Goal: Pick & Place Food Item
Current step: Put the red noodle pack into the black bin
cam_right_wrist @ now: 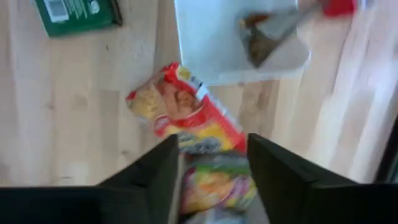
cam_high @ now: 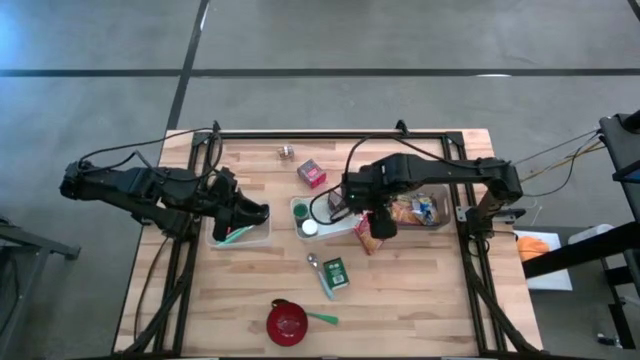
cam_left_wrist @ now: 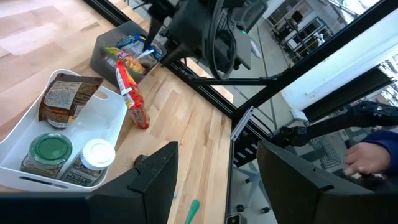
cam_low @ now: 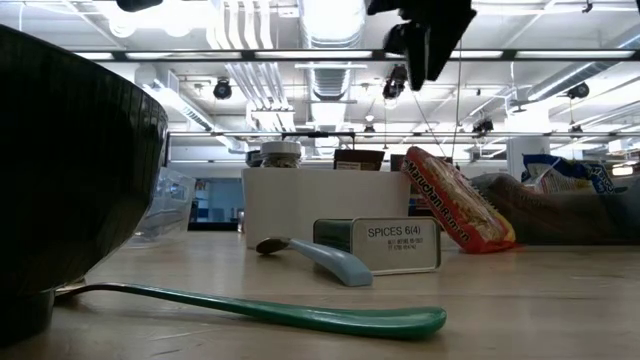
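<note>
Overhead strip lights run across the ceiling of this big workshop, and under them sits a pale wooden table [cam_high: 420,300] in a black frame. My landmark is the white tray [cam_high: 340,226] near the middle of it, holding two jars and a brown pouch. Just beside that tray, on the side nearer the right arm's base, lies the red noodle packet [cam_high: 365,238], one end propped against the end of the tray. Above the packet hangs the right gripper [cam_right_wrist: 208,163], its claw spread and empty, the packet lying loose below the fingers. Well away on the tray's other side, the left gripper [cam_left_wrist: 214,168] waits over a clear container [cam_high: 240,234] with its claw spread too, nothing between the fingers. If the packet has to go into the tray, I reckon the arm should come down square across its narrow width, pinch gently since it crumples, and lift clear of the tray wall before moving over.
</note>
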You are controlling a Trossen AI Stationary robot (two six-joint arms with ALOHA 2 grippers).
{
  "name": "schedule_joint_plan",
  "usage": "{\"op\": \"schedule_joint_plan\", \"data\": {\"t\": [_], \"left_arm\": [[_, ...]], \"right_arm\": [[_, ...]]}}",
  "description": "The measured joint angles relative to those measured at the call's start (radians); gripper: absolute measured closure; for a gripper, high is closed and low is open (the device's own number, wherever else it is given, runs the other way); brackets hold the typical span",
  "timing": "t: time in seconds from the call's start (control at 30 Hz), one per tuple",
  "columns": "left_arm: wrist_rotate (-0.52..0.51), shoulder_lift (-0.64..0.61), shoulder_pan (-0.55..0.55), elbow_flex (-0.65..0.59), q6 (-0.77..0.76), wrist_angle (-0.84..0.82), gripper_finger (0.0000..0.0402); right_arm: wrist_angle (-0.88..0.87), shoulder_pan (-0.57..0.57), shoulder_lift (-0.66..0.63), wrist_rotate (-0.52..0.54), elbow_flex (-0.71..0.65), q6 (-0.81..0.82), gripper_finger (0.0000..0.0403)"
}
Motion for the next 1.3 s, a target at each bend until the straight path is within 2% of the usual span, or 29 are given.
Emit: {"op": "schedule_joint_plan", "data": {"t": [0.1, 0.17, 0.47, 0.57, 0.7, 0.97, 1.3], "left_arm": [[0.0, 0.0, 0.0, 0.0, -0.001, 0.0, 0.0182], [0.0, 0.0, 0.0, 0.0, -0.004, 0.0, 0.0182], [0.035, 0.0, 0.0, 0.0, -0.027, 0.001, 0.0182], [0.053, 0.0, 0.0, 0.0, -0.03, 0.0, 0.0182], [0.071, 0.0, -0.001, 0.0, -0.031, -0.002, 0.0182], [0.107, 0.0, -0.001, 0.0, -0.031, -0.009, 0.0182], [0.136, 0.0, -0.001, 0.0, -0.03, -0.024, 0.0182]], "right_arm": [[0.019, 0.0, 0.013, -0.001, -0.011, -0.179, 0.0165], [0.035, -0.003, 0.025, -0.004, -0.012, -0.242, 0.0144], [0.026, -0.069, 0.128, -0.011, -0.018, -0.295, 0.0095], [0.011, -0.09, 0.167, -0.046, -0.018, -0.296, 0.0091], [0.009, -0.107, 0.204, -0.152, -0.018, -0.296, 0.009], [0.022, -0.154, 0.234, -0.262, -0.047, -0.303, 0.009], [0.027, -0.16, 0.25, -0.276, -0.155, -0.319, 0.009]]}}
